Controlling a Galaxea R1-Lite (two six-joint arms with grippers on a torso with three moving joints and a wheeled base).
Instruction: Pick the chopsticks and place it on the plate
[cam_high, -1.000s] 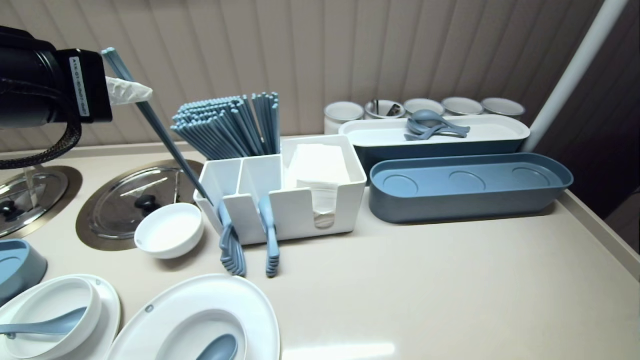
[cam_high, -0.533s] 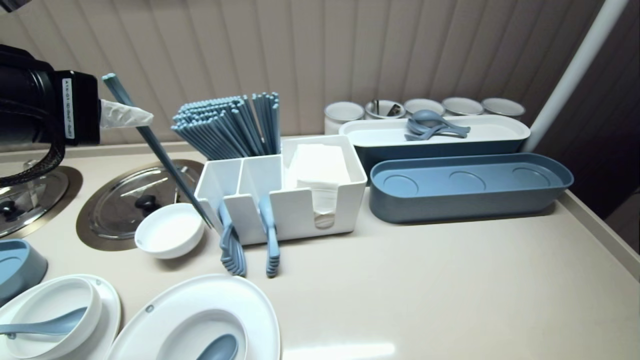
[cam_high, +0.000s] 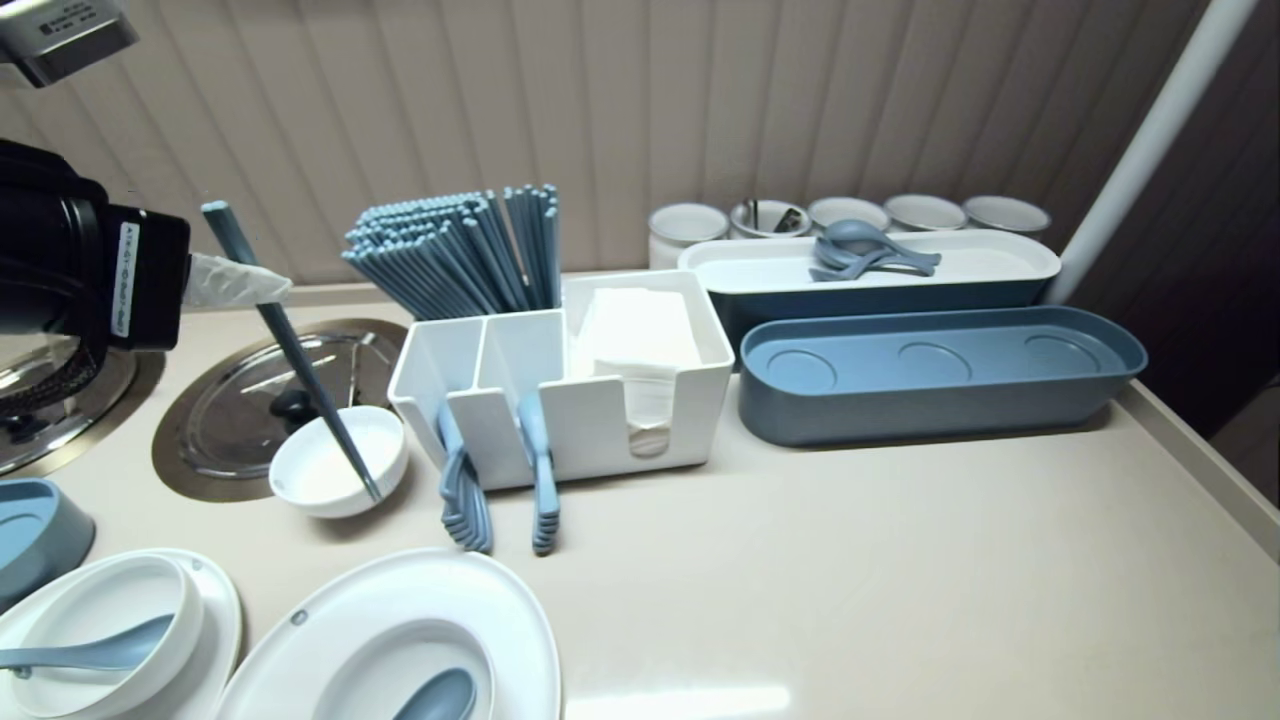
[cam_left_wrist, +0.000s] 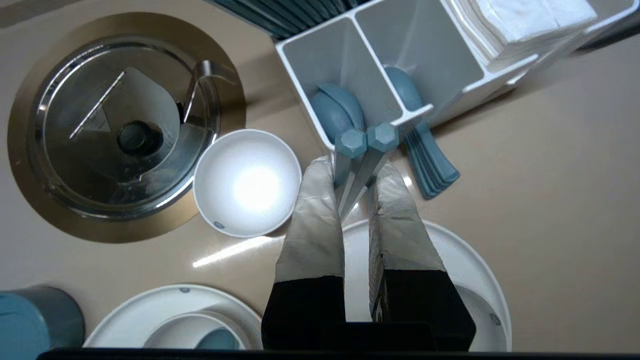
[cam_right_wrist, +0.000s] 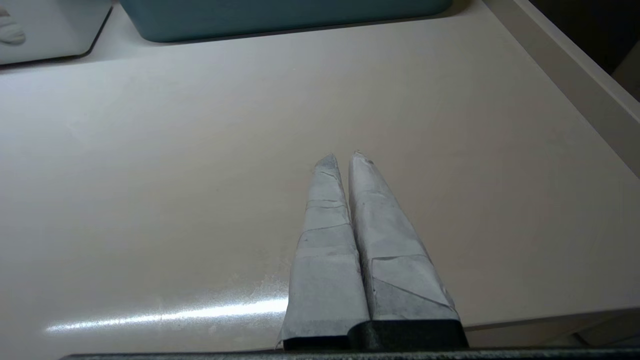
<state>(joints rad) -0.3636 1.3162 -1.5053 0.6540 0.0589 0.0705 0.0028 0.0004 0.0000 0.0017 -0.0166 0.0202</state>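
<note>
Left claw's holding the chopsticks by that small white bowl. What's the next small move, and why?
Probably ease the left claw toward the near plate, keeping it shut. The chopsticks hang tilted with their tips at the rim of the small bowl, and that plate has a spoon but no chopsticks beside it.

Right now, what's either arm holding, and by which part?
Left gripper: jaws clamp a pair of blue chopsticks just below their thick top ends. Right gripper: jaws shut, empty.
</note>
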